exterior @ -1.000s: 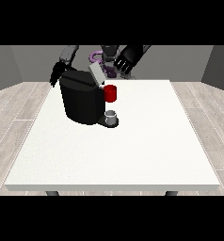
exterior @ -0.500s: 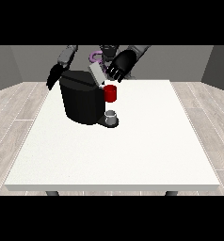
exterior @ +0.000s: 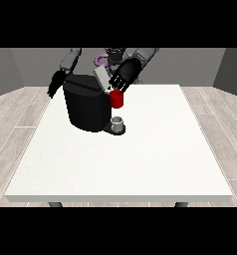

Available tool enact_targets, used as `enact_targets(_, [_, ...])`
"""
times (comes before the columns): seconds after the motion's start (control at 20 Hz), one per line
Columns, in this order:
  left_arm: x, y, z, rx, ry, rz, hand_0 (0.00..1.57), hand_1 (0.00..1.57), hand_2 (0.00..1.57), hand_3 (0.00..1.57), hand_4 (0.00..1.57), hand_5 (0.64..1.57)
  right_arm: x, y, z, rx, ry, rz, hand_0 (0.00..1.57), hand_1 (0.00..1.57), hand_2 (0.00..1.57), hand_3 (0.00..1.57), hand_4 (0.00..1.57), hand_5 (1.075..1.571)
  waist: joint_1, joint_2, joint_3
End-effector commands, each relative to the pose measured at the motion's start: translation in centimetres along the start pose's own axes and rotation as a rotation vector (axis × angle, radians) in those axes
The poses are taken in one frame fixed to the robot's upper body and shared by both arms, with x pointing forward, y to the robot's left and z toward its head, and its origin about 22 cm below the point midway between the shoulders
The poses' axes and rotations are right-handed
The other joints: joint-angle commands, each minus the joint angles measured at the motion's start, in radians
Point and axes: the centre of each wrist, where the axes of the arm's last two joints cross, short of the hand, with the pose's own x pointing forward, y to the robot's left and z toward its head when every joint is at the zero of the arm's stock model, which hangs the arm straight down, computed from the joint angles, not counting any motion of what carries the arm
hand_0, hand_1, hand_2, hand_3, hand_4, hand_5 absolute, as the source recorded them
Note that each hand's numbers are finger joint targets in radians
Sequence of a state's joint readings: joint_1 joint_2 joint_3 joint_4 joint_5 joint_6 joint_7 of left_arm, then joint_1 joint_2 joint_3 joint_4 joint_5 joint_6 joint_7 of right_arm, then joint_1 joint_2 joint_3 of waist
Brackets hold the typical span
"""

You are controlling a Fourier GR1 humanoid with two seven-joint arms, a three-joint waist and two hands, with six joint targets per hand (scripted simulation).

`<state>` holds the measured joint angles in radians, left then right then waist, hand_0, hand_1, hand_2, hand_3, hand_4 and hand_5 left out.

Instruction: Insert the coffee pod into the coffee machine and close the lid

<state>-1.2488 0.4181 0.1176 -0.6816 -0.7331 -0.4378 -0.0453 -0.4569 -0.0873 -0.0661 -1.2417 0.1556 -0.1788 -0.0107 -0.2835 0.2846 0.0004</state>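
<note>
Hand at the view's right point(exterior: 124, 75): mine, poised above the black coffee machine point(exterior: 88, 107), its fingers pointing down at the raised grey lid point(exterior: 101, 78); I cannot tell whether they hold anything. Directly below that hand sits the machine's red front part point(exterior: 117, 99), and lower still a small grey cup point(exterior: 118, 123) on the machine's black base. Coffee pod: not discernible. Hand at the view's left point(exterior: 55, 85) hangs beside the machine, fingers unclear.

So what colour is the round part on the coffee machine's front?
Red round part, clearest in the front view.
</note>
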Motion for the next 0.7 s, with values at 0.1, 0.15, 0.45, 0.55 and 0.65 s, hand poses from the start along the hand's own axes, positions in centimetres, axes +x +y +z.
enact_targets(0.1, [-0.4, 0.0, 0.0, 0.022, -0.001, -0.003, 1.21, 1.21, 1.25, 1.22, 0.43, 1.571, -0.1, -0.2, 0.1, 0.009, -0.015, 0.001, 0.0, 0.0, 0.0, 0.0, 0.12, 1.571, -0.013, 0.036, 0.0])
enact_targets(0.15, [1.2, -1.0, -0.8, -0.04, -0.008, 0.019, 1.2, 1.2, 1.25, 1.21, 0.44, 1.571, -2.1, 0.7, 1.1, -0.019, 0.014, -0.003, 0.0, 0.0, 0.0, 0.0, 0.17, 1.571, 0.016, -0.005, 0.0004])
enact_targets(0.45, [0.1, -1.8, -0.6, -0.022, -0.032, -0.012, 1.17, 1.17, 1.23, 1.19, 0.42, 1.571, -1.7, -0.1, 0.8, -0.021, 0.028, -0.002, 0.0, 0.0, 0.0, 0.0, 0.0, 1.571, 0.012, -0.008, 0.0])
enact_targets(0.55, [0.1, 0.8, -0.2, 0.014, -0.012, 0.004, 1.2, 1.2, 1.26, 1.2, 0.41, 1.571, 0.1, 1.0, 0.2, 0.0, -0.002, -0.003, 0.0, 0.0, 0.0, 0.0, 0.0, 1.571, -0.018, 0.024, -0.0002])
enact_targets(0.65, [-0.8, 0.6, 0.2, 0.04, -0.033, -0.004, 1.23, 1.23, 1.26, 1.2, 0.41, 1.571, -0.1, 0.2, 0.3, 0.009, -0.01, -0.011, 0.0, 0.0, 0.0, 0.0, 0.0, 1.571, -0.019, 0.026, -0.0003])
